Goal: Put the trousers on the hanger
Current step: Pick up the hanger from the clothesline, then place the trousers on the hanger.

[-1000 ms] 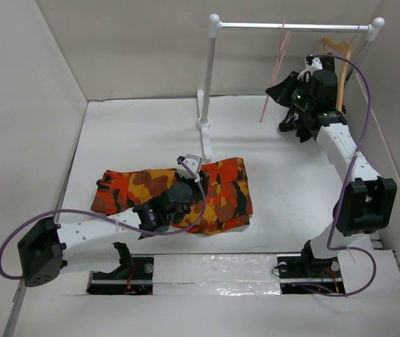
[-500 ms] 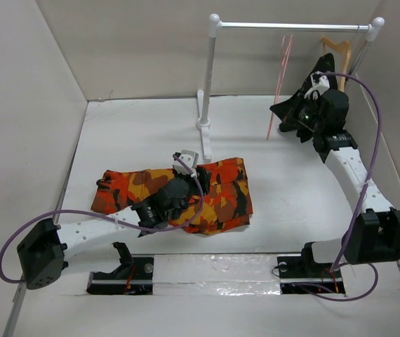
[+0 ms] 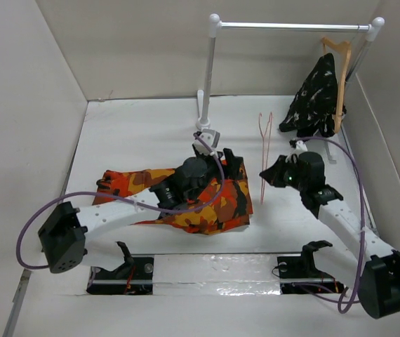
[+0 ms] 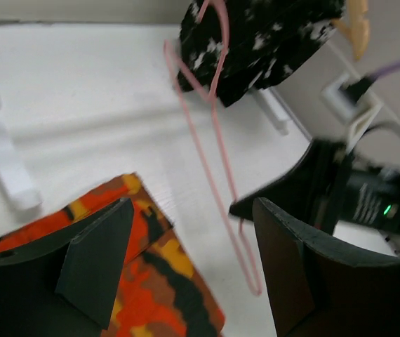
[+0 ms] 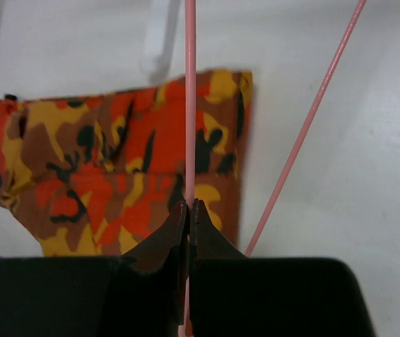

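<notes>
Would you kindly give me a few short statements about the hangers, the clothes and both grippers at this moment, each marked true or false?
1. A black-and-white garment hangs on the wooden hanger on the rail. True.
2. The pink hanger hangs on that rail too. False: the right gripper has its jaws shut on its wire, down beside the trousers.
3. The trousers lie on the table. True.
4. The left gripper grips the trousers. False: its jaws stand open with nothing between them.
</notes>
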